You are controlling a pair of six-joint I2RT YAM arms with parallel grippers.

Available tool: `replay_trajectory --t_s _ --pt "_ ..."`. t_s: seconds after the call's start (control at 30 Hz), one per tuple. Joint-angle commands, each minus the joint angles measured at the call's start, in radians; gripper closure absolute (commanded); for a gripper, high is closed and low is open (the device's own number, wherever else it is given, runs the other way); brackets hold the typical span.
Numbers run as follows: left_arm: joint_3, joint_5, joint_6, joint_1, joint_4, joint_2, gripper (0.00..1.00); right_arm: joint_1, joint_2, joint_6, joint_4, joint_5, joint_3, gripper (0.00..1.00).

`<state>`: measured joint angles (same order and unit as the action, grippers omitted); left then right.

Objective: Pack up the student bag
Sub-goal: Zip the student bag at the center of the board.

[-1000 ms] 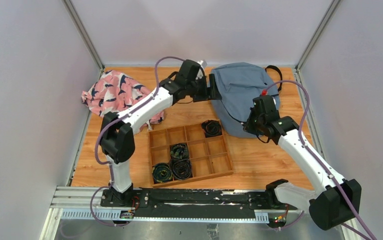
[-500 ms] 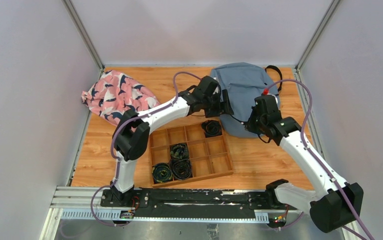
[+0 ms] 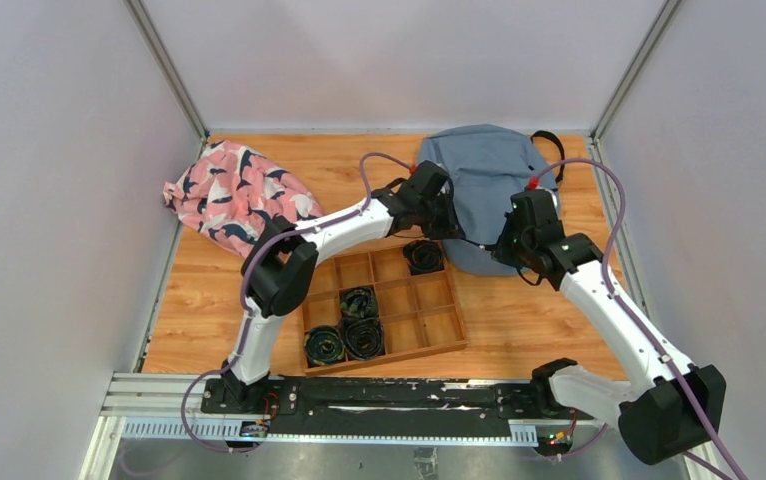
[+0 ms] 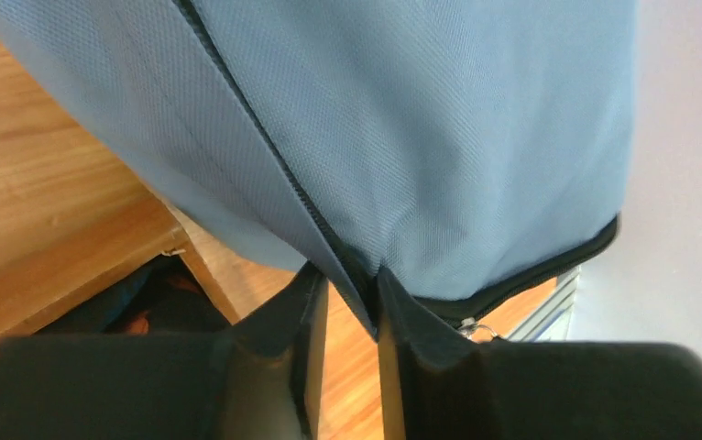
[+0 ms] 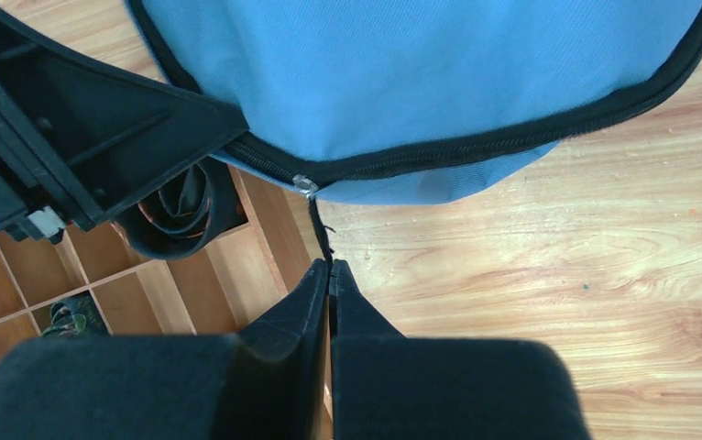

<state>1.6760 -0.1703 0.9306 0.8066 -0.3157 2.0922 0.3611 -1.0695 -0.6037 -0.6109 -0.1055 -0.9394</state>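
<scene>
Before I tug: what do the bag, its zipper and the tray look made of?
The student bag: slate-blue woven synthetic, probably nylon or polyester; matte, fine grid weave, soft folds. Its zipper: black teeth, likely plastic, with a shiny metal-looking slider and a thin black pull cord, probably fabric. The tray: light wood, visible grain, thin dividers, apparently unpainted.
</scene>
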Motion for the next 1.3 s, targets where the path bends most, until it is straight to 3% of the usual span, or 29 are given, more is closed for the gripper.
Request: replay_trajectory --t_s 0.0,0.03,0.4,0.63,0.9,1.27 --pt "0.031 0.051 -0.025 -0.008 0.009 -0.021 0.94 -0.040 0.031 0.027 0.000 -0.026 0.017 1.00" --pt "0.037 0.044 -0.036 -0.017 0.009 -0.030 1.00 -0.052 0.034 0.031 0.001 -0.024 0.022 1.00" --pt "-0.062 -0.047 -0.106 -0.148 0.008 -0.160 1.00 -0.277 0.021 0.078 -0.011 0.012 0.057 1.00" --pt "-0.124 -0.199 -0.158 -0.262 0.026 -0.182 1.00 -0.443 0.020 0.105 -0.023 0.018 0.082 1.00" --pt "0.014 -0.333 -0.333 -0.299 -0.117 -0.116 1.00 -0.493 0.035 0.108 -0.024 0.037 0.064 1.00" --pt "0.163 -0.358 -0.323 -0.268 -0.118 0.011 1.00 -0.508 0.141 0.158 -0.129 -0.010 -0.070 1.00"
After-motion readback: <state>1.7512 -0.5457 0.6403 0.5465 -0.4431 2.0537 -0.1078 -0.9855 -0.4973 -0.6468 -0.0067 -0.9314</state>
